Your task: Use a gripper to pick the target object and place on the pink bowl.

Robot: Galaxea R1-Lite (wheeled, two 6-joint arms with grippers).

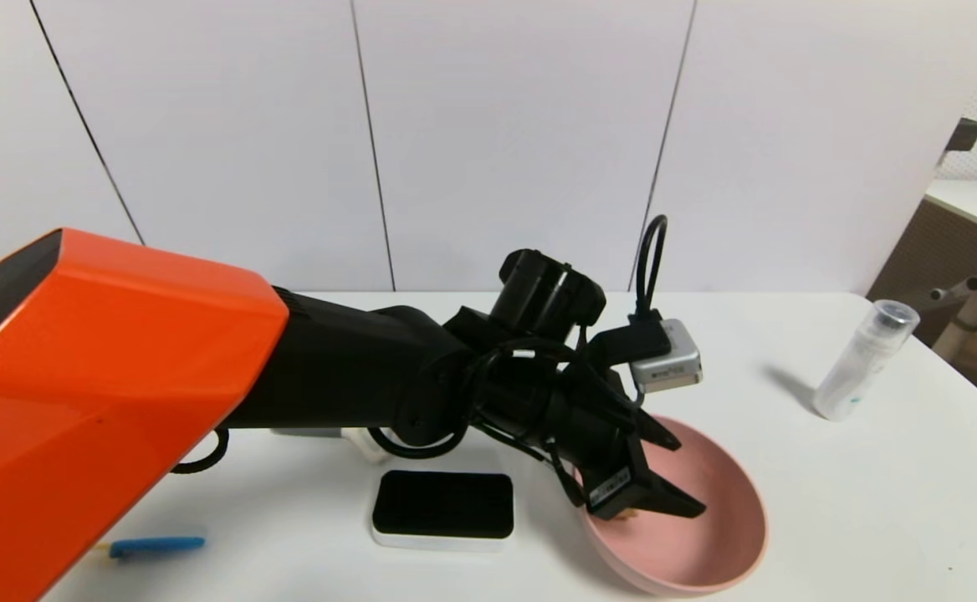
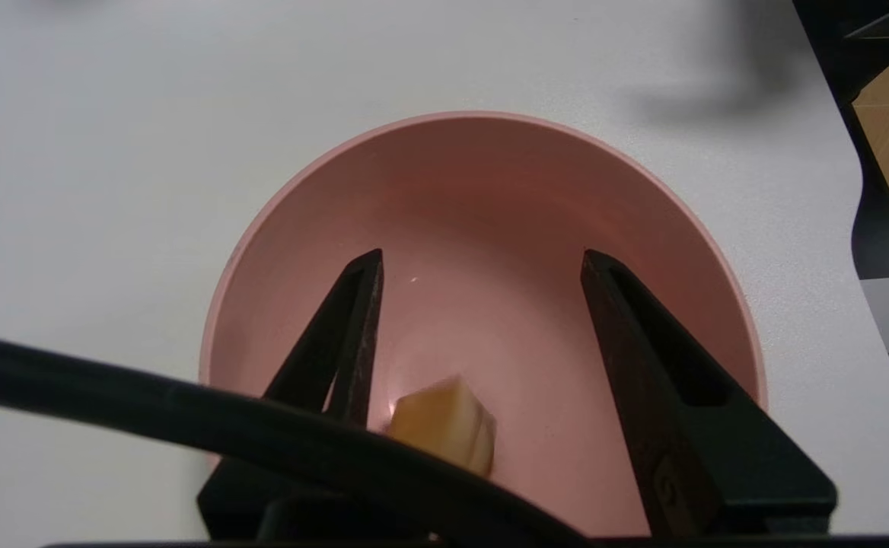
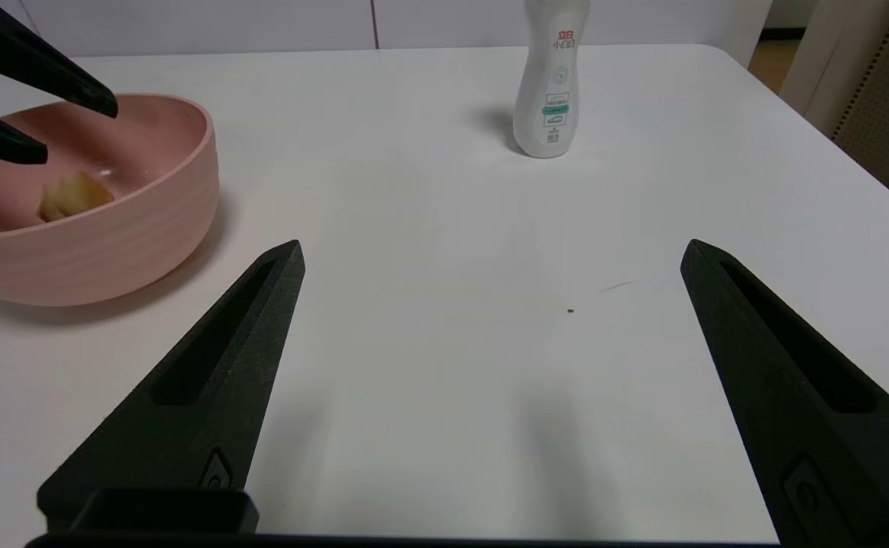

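The salmon-pink bowl [image 1: 710, 556] stands on the white table near its front. My left gripper [image 1: 689, 475] hangs open just above the bowl's inside, its two black fingers spread wide in the left wrist view [image 2: 482, 255]. The small light-brown wooden cube [image 2: 444, 422] lies loose inside the bowl [image 2: 490, 175], below and between the fingers, touching neither; it looks slightly blurred. The right wrist view shows the cube [image 3: 71, 196] inside the bowl [image 3: 109, 236] under the left gripper [image 3: 75, 131]. My right gripper [image 3: 492, 245] is open over bare table to the bowl's right.
A black-topped white block [image 1: 442, 506] lies just left of the bowl. A white plastic bottle [image 1: 865, 359] stands at the far right, also in the right wrist view [image 3: 551, 84]. A small blue-handled item [image 1: 154, 546] lies at the front left.
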